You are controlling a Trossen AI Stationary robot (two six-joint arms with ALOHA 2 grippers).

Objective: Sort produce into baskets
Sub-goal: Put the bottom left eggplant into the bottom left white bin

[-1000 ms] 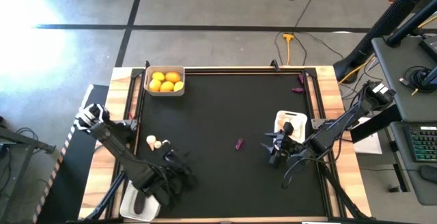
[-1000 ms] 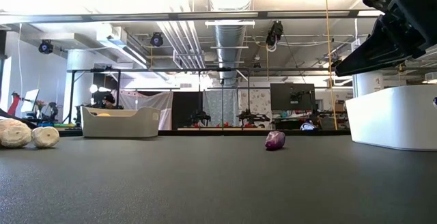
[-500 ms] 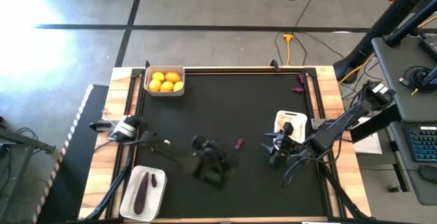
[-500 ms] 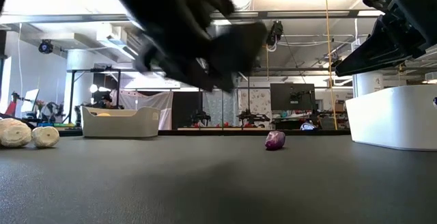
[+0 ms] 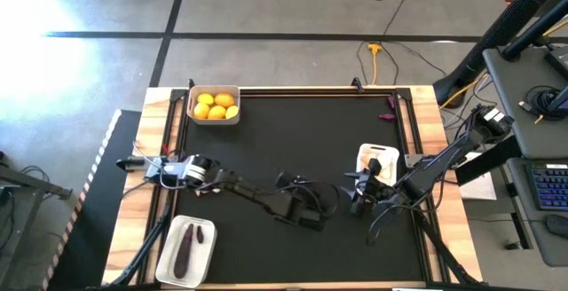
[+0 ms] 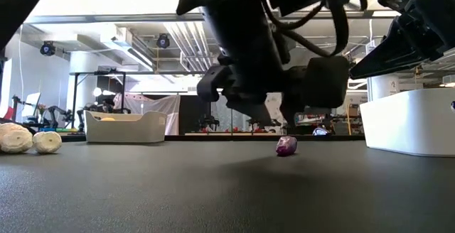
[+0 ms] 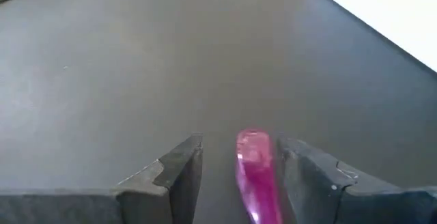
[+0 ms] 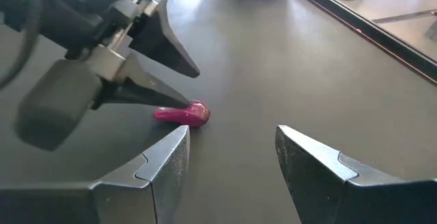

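Left wrist view shows our left pincer [image 7: 235,176] spread around the tiny purple eggplant [image 7: 255,166] on the dark surface [image 5: 293,140], mid-frame overhead. Next we clench, then carry it to the lower-left basket [image 5: 166,247]. Our right pincer [image 8: 232,162] waits, released, nearby.

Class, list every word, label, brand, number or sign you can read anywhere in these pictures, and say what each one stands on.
None can be read. The trays, the mat and both arms carry no visible lettering. The monitor in the room behind the table shows nothing legible.
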